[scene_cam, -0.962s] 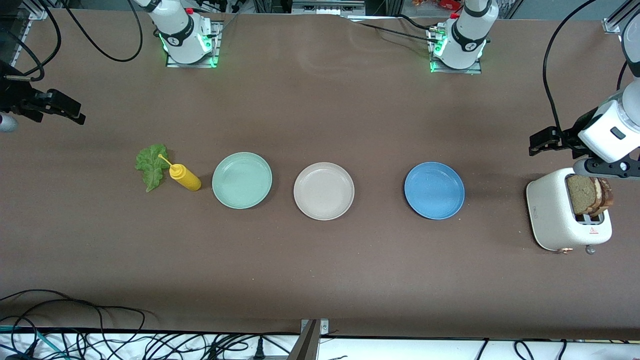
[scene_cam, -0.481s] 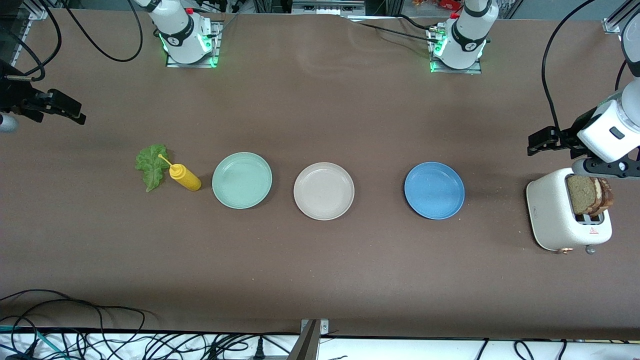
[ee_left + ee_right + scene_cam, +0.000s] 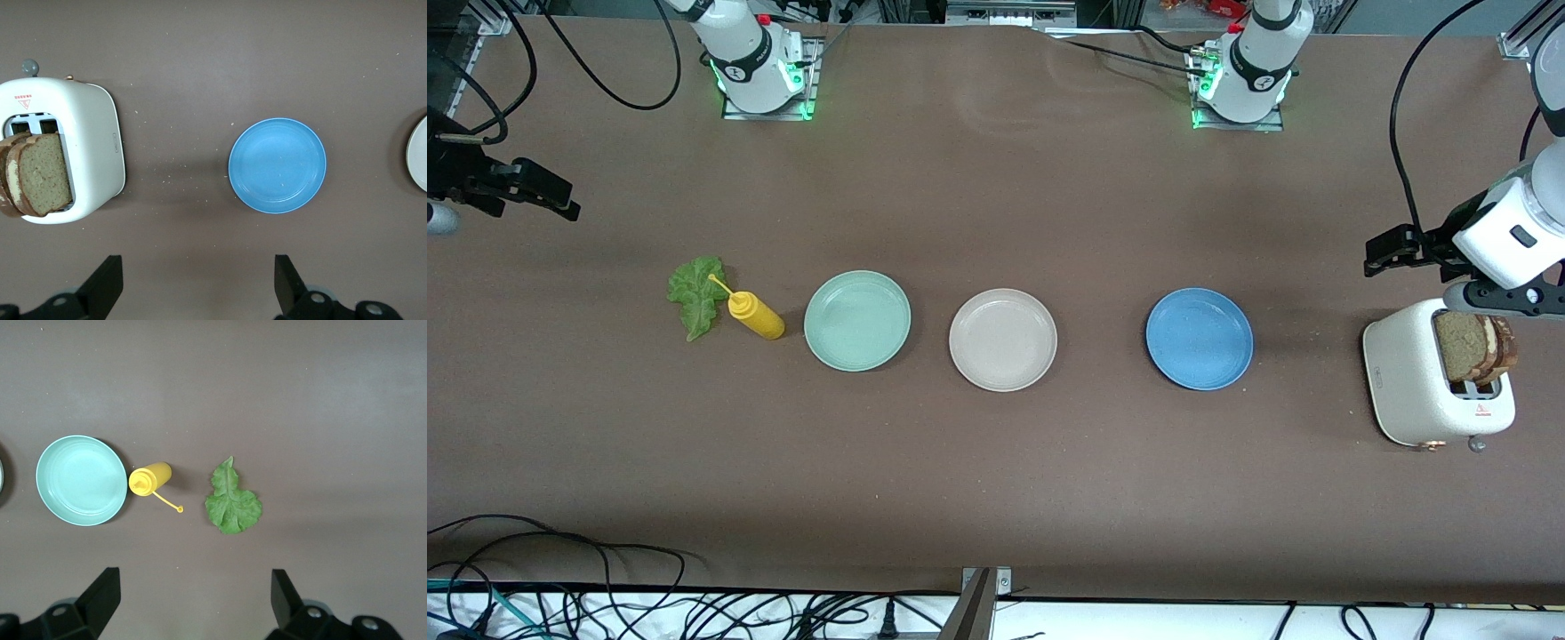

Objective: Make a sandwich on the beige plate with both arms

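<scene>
The beige plate (image 3: 1002,340) lies bare in the middle of the table, between a mint-green plate (image 3: 857,320) and a blue plate (image 3: 1199,338). Two bread slices (image 3: 1476,345) stand in the slots of a white toaster (image 3: 1405,373) at the left arm's end; the left wrist view shows the bread slices (image 3: 40,175) too. The lettuce leaf (image 3: 696,295) lies flat at the right arm's end, beside a yellow squeeze bottle (image 3: 756,316). My left gripper (image 3: 198,283) hangs open and holds nothing, over bare table between toaster and blue plate. My right gripper (image 3: 195,600) hangs open and holds nothing, over the table by the lettuce leaf (image 3: 231,500).
The yellow bottle stands upright, its nozzle over the lettuce edge. The three plates form a row across the table. Both arm bases stand along the table edge farthest from the front camera. Cables lie past the edge nearest the front camera.
</scene>
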`<move>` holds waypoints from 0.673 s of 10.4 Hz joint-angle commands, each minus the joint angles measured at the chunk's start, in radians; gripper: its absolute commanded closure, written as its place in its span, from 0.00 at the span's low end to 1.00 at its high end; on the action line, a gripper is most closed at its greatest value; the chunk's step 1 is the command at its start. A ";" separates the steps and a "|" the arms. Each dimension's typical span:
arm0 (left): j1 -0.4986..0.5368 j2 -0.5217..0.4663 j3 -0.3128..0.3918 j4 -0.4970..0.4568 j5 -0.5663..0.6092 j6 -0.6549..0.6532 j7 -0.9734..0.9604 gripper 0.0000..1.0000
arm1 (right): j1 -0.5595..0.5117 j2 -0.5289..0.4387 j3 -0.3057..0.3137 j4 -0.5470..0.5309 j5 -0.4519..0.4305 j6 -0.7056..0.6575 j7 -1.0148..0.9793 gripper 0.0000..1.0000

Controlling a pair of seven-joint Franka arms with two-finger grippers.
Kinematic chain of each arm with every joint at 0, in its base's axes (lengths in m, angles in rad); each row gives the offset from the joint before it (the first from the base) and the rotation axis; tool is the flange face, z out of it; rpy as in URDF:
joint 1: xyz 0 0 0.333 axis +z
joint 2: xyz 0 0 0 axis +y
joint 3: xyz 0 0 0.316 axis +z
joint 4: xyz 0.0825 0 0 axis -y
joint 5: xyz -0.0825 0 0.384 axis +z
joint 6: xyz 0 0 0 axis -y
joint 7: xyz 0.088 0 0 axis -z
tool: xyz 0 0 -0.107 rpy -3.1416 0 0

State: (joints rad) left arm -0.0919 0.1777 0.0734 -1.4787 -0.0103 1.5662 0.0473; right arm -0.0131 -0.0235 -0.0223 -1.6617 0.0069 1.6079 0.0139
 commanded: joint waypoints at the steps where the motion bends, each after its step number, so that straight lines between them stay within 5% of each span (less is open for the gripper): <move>1: -0.002 0.012 0.003 0.029 -0.031 -0.006 0.014 0.00 | -0.004 -0.003 0.004 0.008 0.015 -0.014 0.006 0.00; 7: 0.000 0.006 0.003 0.031 -0.033 -0.009 0.014 0.00 | -0.004 -0.003 0.004 0.008 0.016 -0.014 0.008 0.00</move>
State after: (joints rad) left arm -0.0919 0.1777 0.0731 -1.4786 -0.0121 1.5662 0.0473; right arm -0.0131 -0.0235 -0.0222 -1.6617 0.0069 1.6073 0.0139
